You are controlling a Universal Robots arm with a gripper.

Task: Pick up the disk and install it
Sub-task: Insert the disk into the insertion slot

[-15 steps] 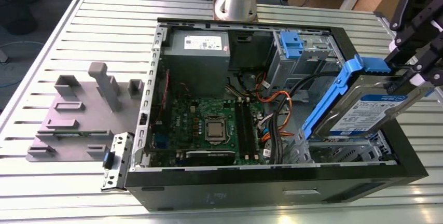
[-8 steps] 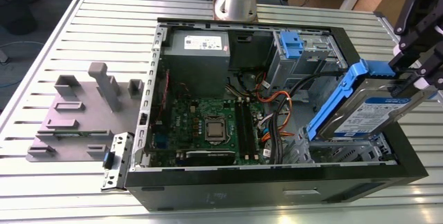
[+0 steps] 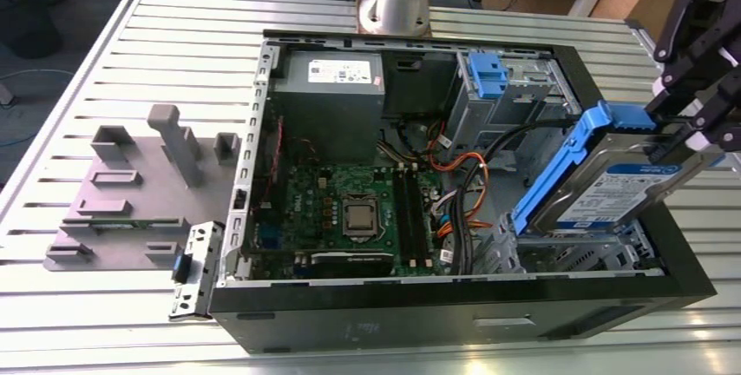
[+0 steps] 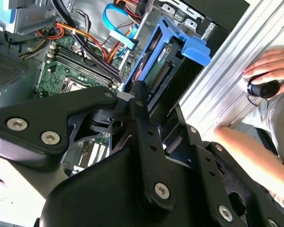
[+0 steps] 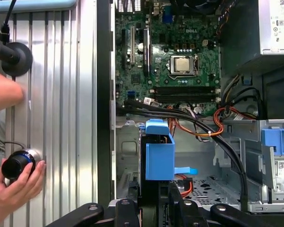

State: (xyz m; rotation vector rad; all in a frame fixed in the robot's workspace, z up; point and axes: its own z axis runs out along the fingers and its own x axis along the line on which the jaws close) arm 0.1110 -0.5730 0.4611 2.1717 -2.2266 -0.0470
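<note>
The disk [image 3: 613, 188], a silver drive with a blue-and-white label in a blue carrier, hangs tilted over the drive bay at the open computer case's [image 3: 463, 305] corner on the exterior view's right. Its lower end dips into the bay. My gripper [image 3: 695, 136] is shut on the disk's raised end. In the second wrist view the disk [image 4: 165, 61] sticks out past the black fingers [image 4: 142, 113], blue tab away from me. The first wrist view looks along the blue carrier [image 5: 159, 153] from the gripper [image 5: 154, 208] down into the case.
Inside the case lie the motherboard [image 3: 347, 210], a grey power supply [image 3: 330, 71], loose cables [image 3: 463, 175] and an upper bay with a blue latch [image 3: 487, 75]. A grey fixture [image 3: 139, 193] stands on the slatted table. A person's hands [image 5: 14, 179] rest beside the case.
</note>
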